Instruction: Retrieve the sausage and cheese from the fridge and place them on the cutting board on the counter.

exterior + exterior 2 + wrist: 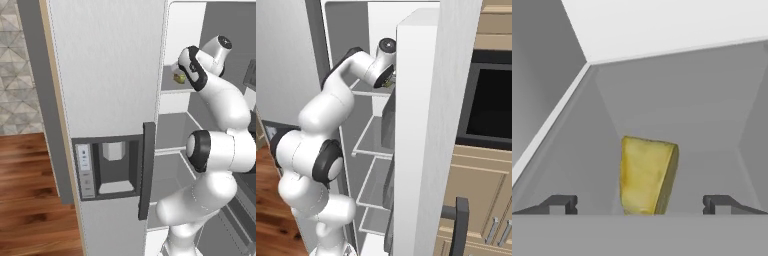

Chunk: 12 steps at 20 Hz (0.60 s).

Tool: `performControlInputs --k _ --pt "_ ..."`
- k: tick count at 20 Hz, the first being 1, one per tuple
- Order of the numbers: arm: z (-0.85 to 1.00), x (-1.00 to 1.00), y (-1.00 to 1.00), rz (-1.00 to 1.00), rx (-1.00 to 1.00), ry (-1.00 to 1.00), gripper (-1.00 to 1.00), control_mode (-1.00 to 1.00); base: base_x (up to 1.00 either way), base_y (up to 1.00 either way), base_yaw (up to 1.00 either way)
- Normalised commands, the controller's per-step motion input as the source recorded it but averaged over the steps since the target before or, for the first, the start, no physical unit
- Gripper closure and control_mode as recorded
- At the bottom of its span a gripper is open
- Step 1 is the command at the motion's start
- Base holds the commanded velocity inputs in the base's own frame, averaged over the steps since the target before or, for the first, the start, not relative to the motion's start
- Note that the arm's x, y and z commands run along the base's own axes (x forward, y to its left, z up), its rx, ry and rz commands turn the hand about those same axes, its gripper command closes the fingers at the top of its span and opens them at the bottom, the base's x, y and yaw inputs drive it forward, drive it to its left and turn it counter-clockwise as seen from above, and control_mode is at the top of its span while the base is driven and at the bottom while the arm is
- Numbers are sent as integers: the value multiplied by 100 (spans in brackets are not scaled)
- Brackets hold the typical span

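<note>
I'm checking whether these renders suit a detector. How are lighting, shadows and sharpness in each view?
Hand view: flat, even light, the cheese soft-edged and casting hardly any shadow, open jaws either side of it. Left base view: the fridge door looks grainy, no glare. Right base view: fridge shelves evenly grey, the black panel at right shows no reflection.

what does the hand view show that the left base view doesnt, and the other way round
Hand view alone: the cheese close up as a yellow wedge standing on a grey fridge shelf, centred between the open claw's two dark fingertips, apart from both. Left base view alone: the shut fridge door with its water dispenser, a dark handle, the wood floor, and the white arm reaching into the open side. Both share the cheese, a small yellowish bit by the hand in the base view, and the shelf under it.
</note>
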Motion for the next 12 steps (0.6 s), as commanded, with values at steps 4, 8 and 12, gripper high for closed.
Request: performControlInputs --k 4,8,12 --pt "-12 35 0 0 -1 0 -100 -100 0 0 0" --pt "-10 30 -1 0 0 4 -100 -100 0 0 0" --pt "-11 24 0 0 0 3 -100 -100 0 0 0"
